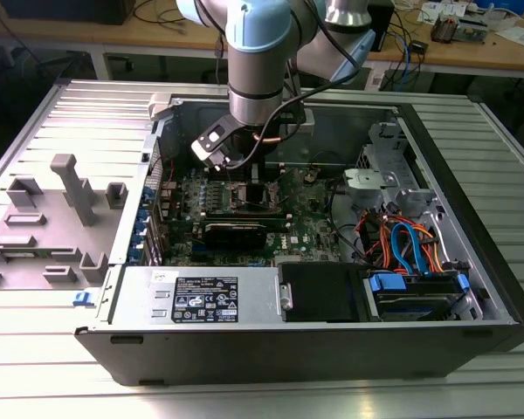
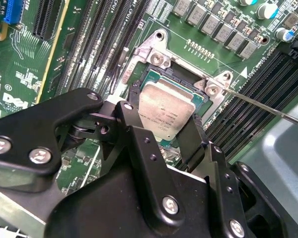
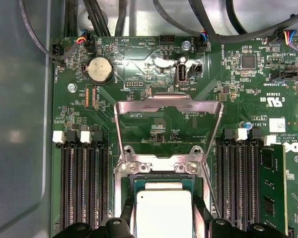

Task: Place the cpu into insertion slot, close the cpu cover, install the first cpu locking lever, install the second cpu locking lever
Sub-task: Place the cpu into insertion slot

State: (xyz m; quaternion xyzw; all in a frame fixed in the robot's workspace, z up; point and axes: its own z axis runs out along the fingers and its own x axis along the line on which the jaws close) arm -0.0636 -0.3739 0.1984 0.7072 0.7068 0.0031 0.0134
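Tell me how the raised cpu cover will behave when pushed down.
The cpu cover is a thin metal frame with a large window, so probably light and springy. It looks hinged at the insertion slot, so it should swing rather than slide.

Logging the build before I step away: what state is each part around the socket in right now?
the cpu: set in the insertion slot, gripped at two sides.
the cpu cover: swung open, off the slot.
locking lever: unlatched, sticking out sideways.
gripper: fingers shut on the cpu.
computer case: open, inside exposed.
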